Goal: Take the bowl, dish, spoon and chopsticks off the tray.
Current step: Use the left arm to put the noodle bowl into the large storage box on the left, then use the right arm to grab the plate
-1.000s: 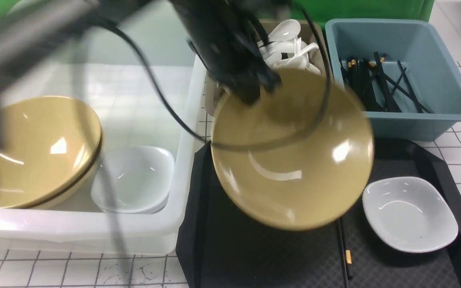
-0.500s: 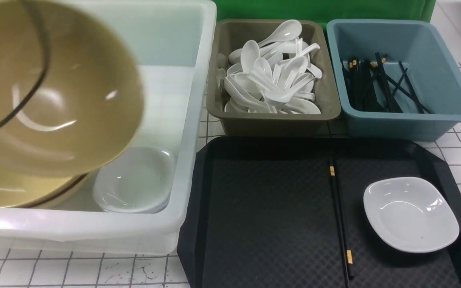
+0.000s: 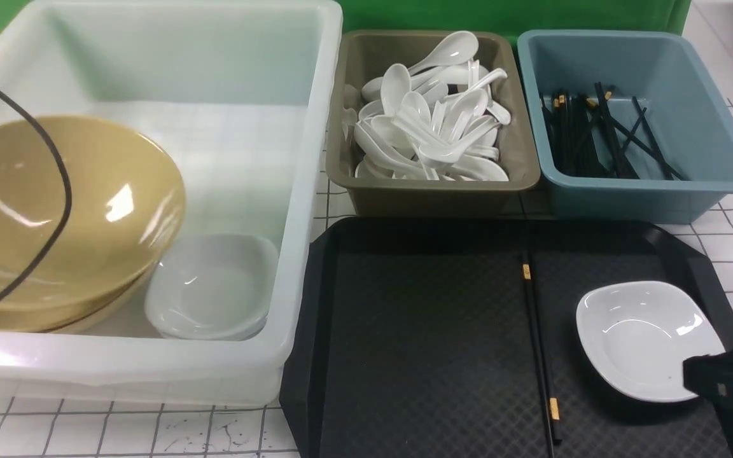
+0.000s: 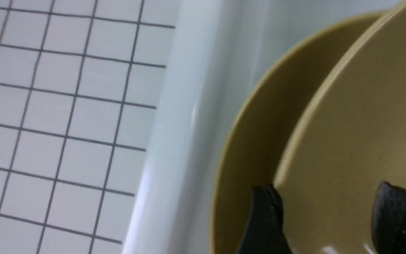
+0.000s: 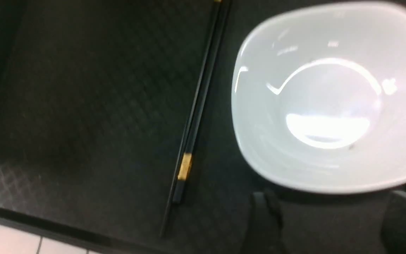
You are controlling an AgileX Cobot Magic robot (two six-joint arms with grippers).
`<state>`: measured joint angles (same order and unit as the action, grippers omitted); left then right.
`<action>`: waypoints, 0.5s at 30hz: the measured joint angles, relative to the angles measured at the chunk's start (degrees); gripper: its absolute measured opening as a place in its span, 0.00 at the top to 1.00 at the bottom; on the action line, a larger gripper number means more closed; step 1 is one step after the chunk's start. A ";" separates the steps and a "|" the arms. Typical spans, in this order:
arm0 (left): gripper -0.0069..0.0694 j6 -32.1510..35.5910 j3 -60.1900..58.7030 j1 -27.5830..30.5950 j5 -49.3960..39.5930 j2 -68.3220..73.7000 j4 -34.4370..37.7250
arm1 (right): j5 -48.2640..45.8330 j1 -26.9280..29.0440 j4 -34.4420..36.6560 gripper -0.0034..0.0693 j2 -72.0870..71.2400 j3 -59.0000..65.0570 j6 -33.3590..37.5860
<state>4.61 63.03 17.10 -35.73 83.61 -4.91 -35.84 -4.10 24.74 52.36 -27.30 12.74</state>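
The bowl (image 3: 80,210) sits in the white tub (image 3: 303,191), nested on a second bowl (image 4: 259,134) of the same yellow. The left tool (image 4: 326,190) straddles its rim with one finger outside and one well inside. The gap is far wider than the thin wall, so the tool looks released.

On the tray (image 3: 417,343) lie the dish (image 3: 649,340) and, just beside it, the chopsticks (image 3: 538,343) as a close parallel pair. No spoon shows on the tray.

The right tool (image 5: 330,201) hovers spread wide at the near edge of the dish, not gripping it.

The dish looks light, rigid and glossy, so it is probably slick and will chip if knocked. Its rim is likely the only real hold, with one finger inside the wall and one under the lip, pinched firmly enough that it does not swivel. A hold near a rounded corner may let it pivot, so the middle of a side seems safer.

The chopsticks look stiff, very thin and low against the textured tray, and they could roll or split apart. Taking both together across the middle, or near the gold band, should keep them balanced.
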 joint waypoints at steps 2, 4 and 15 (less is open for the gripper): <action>0.38 -2.23 0.00 0.00 1.24 -0.36 -1.97 | -0.06 0.00 -0.55 0.25 2.27 -0.31 -1.39; 0.32 -5.47 0.00 0.00 1.89 -1.19 -4.53 | 0.23 0.00 -1.70 0.24 5.19 -0.52 -3.53; 0.41 -7.61 1.24 -5.47 2.01 -15.36 2.47 | 1.33 0.00 -6.43 0.23 16.35 -1.27 -15.19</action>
<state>-3.00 64.27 11.64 -33.72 68.26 -2.44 -34.51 -4.10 18.31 68.71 -28.57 -2.45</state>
